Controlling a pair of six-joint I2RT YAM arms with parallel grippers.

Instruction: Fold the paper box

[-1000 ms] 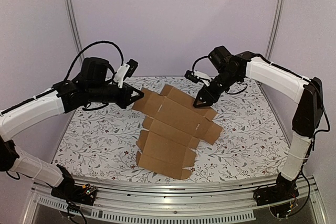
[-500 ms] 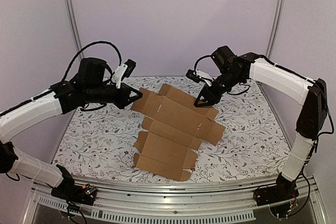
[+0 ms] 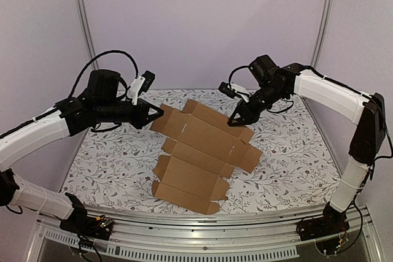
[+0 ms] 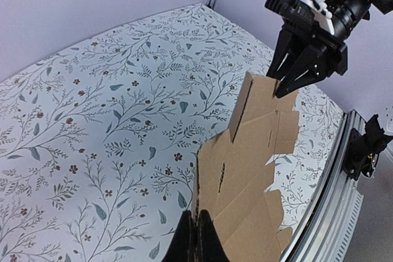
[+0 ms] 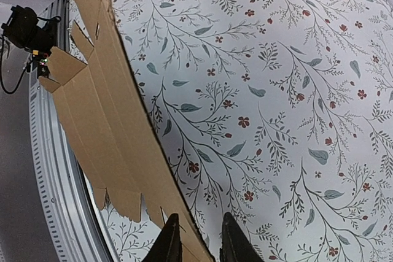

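paper box (image 3: 199,151): flat die-cut sheet, centre of the overhead frame, near end on the surface (image 3: 295,157), far end looks lifted. Judging by looks it's light, thin card that hinges at the scores and is stiffer along the panels, so it'll likely sag or twist if held by one corner. Best hold is a panel edge beside a crease, not the small tabs. left gripper (image 3: 158,113) is fully closed on the upper-left flap. right gripper (image 3: 235,120) is part-open, straddling the upper-right edge, no pinch visible.

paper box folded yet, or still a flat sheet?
Unfolded: the paper box is one spread die-cut sheet, flaps out, no walls raised. The left claw pinches its far-left edge; the right claw straddles the far-right edge.
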